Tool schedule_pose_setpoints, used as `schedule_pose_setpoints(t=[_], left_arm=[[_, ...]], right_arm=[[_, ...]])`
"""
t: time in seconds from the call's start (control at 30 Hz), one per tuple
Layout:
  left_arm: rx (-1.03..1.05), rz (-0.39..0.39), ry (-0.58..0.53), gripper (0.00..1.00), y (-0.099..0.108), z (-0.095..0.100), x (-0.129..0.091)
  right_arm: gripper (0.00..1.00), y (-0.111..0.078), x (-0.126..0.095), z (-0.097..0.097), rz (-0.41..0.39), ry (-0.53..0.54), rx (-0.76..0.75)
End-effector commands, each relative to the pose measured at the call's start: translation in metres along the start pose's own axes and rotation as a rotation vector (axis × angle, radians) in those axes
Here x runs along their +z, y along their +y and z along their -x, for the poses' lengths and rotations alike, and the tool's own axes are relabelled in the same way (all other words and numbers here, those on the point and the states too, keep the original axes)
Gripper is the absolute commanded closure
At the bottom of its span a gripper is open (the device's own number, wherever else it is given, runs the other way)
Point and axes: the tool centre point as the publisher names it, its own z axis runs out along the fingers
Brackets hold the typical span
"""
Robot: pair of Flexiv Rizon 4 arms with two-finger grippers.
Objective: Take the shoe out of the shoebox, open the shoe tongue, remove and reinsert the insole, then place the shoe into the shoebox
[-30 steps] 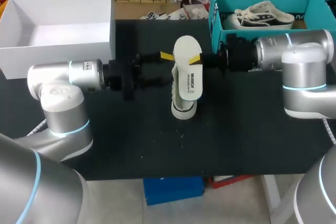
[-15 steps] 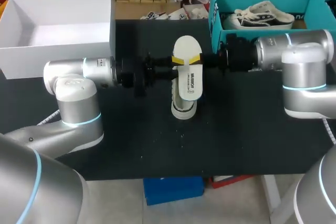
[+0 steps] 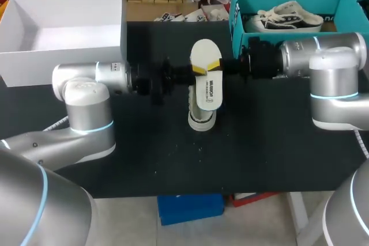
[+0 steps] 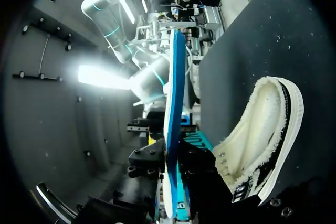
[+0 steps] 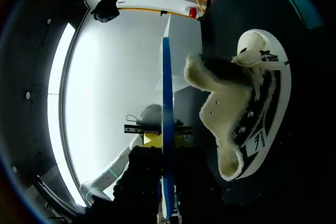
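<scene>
A cream insole (image 3: pixel 206 79) hangs level above the table, gripped from both sides. My left gripper (image 3: pixel 196 71) is shut on its left edge, and my right gripper (image 3: pixel 218 64) is shut on its right edge. Under the insole lies the cream sneaker (image 3: pixel 202 118) with black trim, on the black table. In the left wrist view the insole (image 4: pixel 172 103) shows edge-on, running ahead from my fingers, with the shoe (image 4: pixel 257 135) beside it, its opening facing the camera. In the right wrist view the insole (image 5: pixel 166 103) is again edge-on, with the shoe (image 5: pixel 247 103) beside it.
The teal shoebox (image 3: pixel 235 12) stands at the back right and holds a second sneaker (image 3: pixel 288 18). A white open box (image 3: pixel 63 50) stands at the back left. The black table (image 3: pixel 173 159) is bare in front of the shoe.
My left arm has moved right to the insole and its fingers have closed on the insole's left edge. The right arm, insole and shoe have stayed put.
</scene>
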Motion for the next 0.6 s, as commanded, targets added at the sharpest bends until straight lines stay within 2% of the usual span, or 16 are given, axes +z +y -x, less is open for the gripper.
schedule_pose_setpoints(t=[0.03,0.23,0.27,0.3,0.33,0.6], left_arm=[[0.001,0.001,0.003,1.0,0.0,-0.001,0.003],[-0.003,0.001,0.01,1.0,-0.001,-0.002,0.002],[-0.004,0.0,0.01,1.0,-0.001,-0.002,0.002],[-0.005,0.0,0.011,1.0,-0.002,-0.002,0.001],[-0.007,-0.001,0.011,1.0,-0.003,-0.001,0.0],[-0.111,-0.025,0.048,1.0,-0.024,-0.002,-0.012]], right_arm=[[1.0,0.0,0.001,0.0,0.002,-0.001,0.001],[1.0,0.0,0.001,0.0,0.002,-0.001,0.001],[0.96,0.0,0.001,0.0,0.002,-0.001,0.001],[0.51,0.0,0.001,0.0,0.002,-0.001,0.001],[0.0,-0.001,-0.001,-0.001,0.017,-0.006,0.006],[0.0,-0.008,-0.024,0.003,0.092,-0.029,0.046]])
